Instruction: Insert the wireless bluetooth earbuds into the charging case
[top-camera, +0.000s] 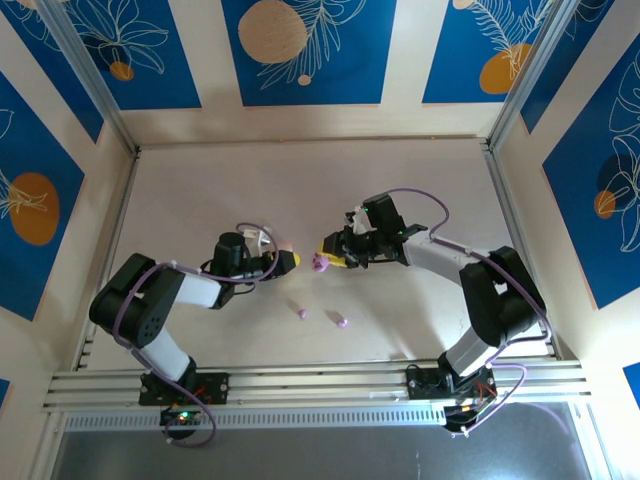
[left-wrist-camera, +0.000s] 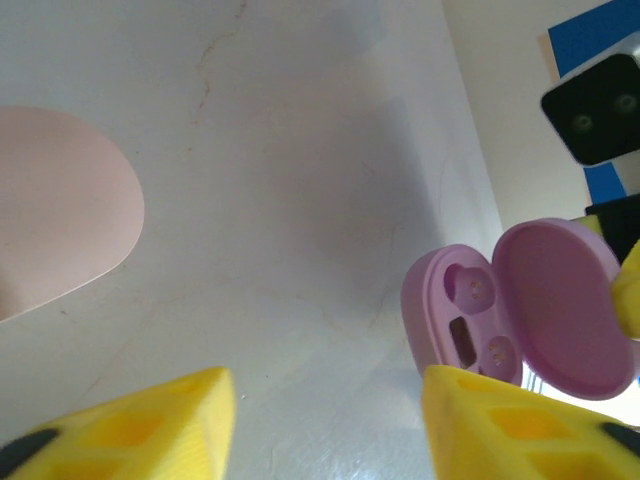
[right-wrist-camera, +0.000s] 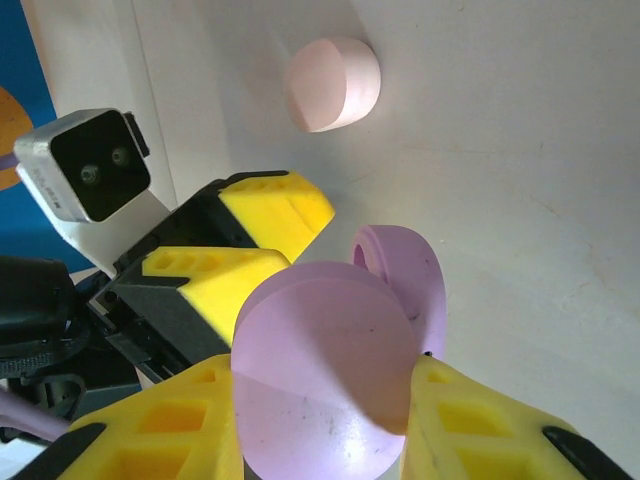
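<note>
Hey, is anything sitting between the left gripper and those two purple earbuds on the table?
Nothing visible does. The left gripper sits beside the open purple case held by the right gripper; the two purple earbuds lie on bare table, nearer the arm bases, with open surface between.

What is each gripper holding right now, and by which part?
The right gripper clamps the purple case by its open lid. The left gripper holds nothing.
</note>
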